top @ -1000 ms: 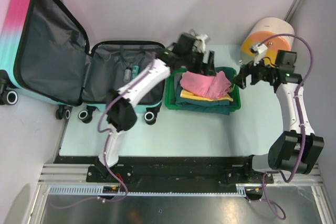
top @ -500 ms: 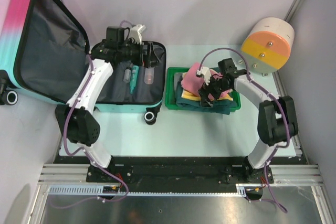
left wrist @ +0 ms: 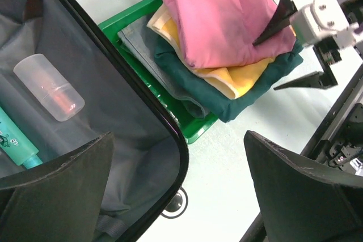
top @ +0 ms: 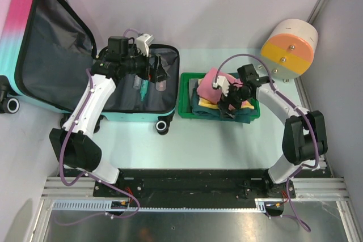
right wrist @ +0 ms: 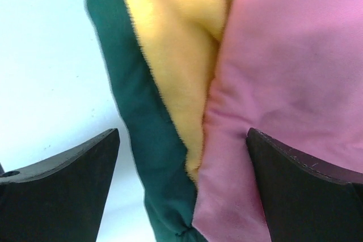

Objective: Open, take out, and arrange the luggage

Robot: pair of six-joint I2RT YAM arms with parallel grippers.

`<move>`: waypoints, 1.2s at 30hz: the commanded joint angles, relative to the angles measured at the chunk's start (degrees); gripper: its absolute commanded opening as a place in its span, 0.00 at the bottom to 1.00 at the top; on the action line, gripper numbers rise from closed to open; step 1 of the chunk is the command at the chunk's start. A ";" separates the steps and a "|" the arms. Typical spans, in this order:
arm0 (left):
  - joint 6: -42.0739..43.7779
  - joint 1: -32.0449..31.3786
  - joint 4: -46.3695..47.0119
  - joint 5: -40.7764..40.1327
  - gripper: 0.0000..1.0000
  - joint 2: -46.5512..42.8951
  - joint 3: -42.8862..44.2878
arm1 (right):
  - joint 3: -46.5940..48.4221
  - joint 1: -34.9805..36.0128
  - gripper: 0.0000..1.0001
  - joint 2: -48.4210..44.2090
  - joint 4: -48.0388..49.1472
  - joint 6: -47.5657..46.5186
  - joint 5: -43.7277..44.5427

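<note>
Item: luggage (top: 45,55), at the left of the table (top: 170,140), unzipped; the lid half stands up at the far left with its grey lining showing, and the base half lies flat with its right rim just beside the green tray (top: 187,110).

Contents visible in the base half: one translucent bottle (left wrist: 50,86), one teal tube (left wrist: 14,140) and one small grey bottle. They lie side by side near the right rim, and in the overhead view their long axes run roughly from the far side toward the near side.

Left gripper (top: 161,74): poised above that right-hand part of the base half, fingers spread wide, nothing between them. In its wrist view the translucent bottle lies to the upper left of the gap, off centre, and the suitcase rim crosses directly below.

Right gripper (top: 227,106): over the tray, jaws apart and empty, low above a folded stack of pink cloth (right wrist: 283,55), yellow cloth (right wrist: 170,38) and dark green cloth (right wrist: 136,117); whether it touches the stack cannot be told.

Assessment: the left arm is far nearer the bottles and tube. A pick there likely calls for shifting further inside the rim and closing across the short axis.
</note>
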 commanded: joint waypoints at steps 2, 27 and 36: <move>5.14 0.49 1.11 0.91 1.00 -1.57 0.00 | -8.41 5.98 1.00 -4.89 4.23 1.41 7.11; 1.97 8.58 1.64 5.48 0.99 3.44 2.55 | 2.60 0.10 0.50 17.94 30.92 -16.75 2.24; 2.85 9.28 1.64 3.45 0.99 5.11 4.92 | 27.66 -1.57 0.40 34.47 9.46 -32.78 -6.58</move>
